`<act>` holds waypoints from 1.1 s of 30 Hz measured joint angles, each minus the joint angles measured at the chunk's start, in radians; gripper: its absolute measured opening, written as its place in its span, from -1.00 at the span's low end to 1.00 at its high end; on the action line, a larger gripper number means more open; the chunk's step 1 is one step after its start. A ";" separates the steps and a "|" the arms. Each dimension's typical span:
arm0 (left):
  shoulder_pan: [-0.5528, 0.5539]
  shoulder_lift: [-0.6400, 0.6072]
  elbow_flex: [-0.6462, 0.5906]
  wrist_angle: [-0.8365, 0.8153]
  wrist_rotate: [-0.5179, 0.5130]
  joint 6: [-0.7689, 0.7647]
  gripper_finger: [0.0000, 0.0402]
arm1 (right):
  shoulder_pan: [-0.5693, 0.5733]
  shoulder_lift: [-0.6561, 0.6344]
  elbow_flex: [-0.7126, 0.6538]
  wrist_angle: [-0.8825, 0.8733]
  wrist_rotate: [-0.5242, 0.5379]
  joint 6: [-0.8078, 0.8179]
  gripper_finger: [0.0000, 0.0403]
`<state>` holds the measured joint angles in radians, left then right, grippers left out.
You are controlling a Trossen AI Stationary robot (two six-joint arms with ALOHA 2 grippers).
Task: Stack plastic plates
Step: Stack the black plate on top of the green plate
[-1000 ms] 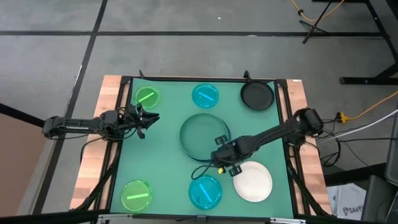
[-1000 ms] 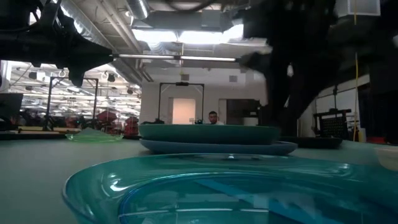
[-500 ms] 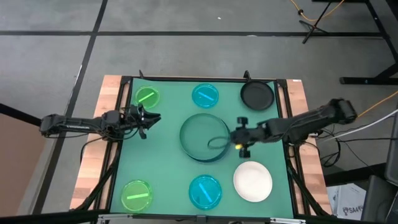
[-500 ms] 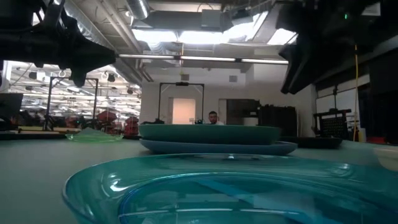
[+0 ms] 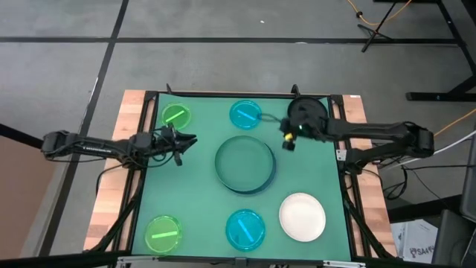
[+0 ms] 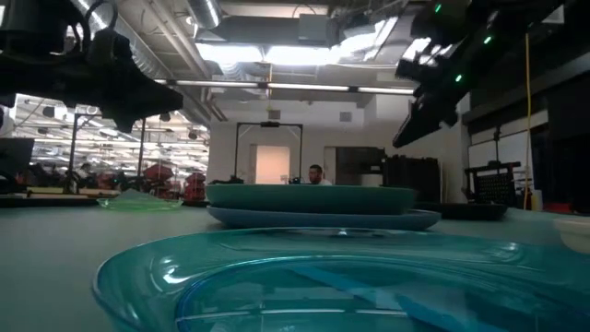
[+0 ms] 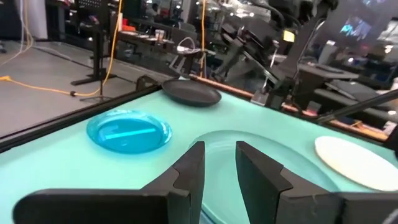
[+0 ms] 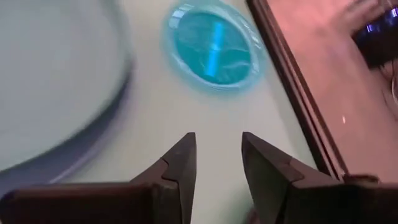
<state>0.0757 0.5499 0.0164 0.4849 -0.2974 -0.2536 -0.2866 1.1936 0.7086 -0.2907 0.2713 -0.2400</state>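
Note:
The large dark green plate [image 5: 245, 162] lies in the slate-blue one [image 6: 406, 219] at the table's middle. The black plate [image 5: 307, 113] is at the far right and the white plate [image 5: 302, 217] at the near right. Cyan plates sit far [image 5: 245, 114] and near [image 5: 245, 229], and lime-green plates far left [image 5: 175, 115] and near left [image 5: 163, 233]. My right gripper [image 5: 286, 138] hovers open between the stack and the black plate, with the far cyan plate [image 8: 214, 43] ahead of it. My left gripper [image 5: 184, 141] hangs open left of the stack [image 7: 261, 155] and holds nothing.
A dark frame rail [image 5: 338, 149] and wooden strips run along the table's left and right sides. Bare green mat [image 5: 193, 193] lies between the plates. A person stands far off in the room [image 6: 316, 173].
My right gripper has swung from the near side, between the near cyan and white plates, past the stack's right rim toward the far edge, ending beside the black plate. My left gripper has edged slightly toward the stack. No plate has moved.

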 joint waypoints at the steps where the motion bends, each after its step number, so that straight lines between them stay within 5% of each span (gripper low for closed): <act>1: 0.005 0.012 0.003 0.007 0.000 0.002 -0.58 | -0.033 0.013 0.001 0.013 -0.011 0.000 -0.41; 10: 0.040 0.106 0.014 0.070 -0.001 0.001 -0.58 | -0.204 0.084 0.002 -0.086 -0.062 0.158 -0.39; 21: 0.040 0.152 0.015 0.103 0.026 0.002 -0.58 | -0.238 0.123 0.002 -0.258 -0.061 0.316 0.01; 33: 0.040 0.151 0.015 0.100 0.009 0.002 -0.58 | -0.238 0.279 0.002 -0.168 -0.006 0.310 -0.08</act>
<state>0.1158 0.7013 0.0311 0.5850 -0.2884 -0.2516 -0.5243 1.4721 0.7105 -0.4589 0.2652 0.0704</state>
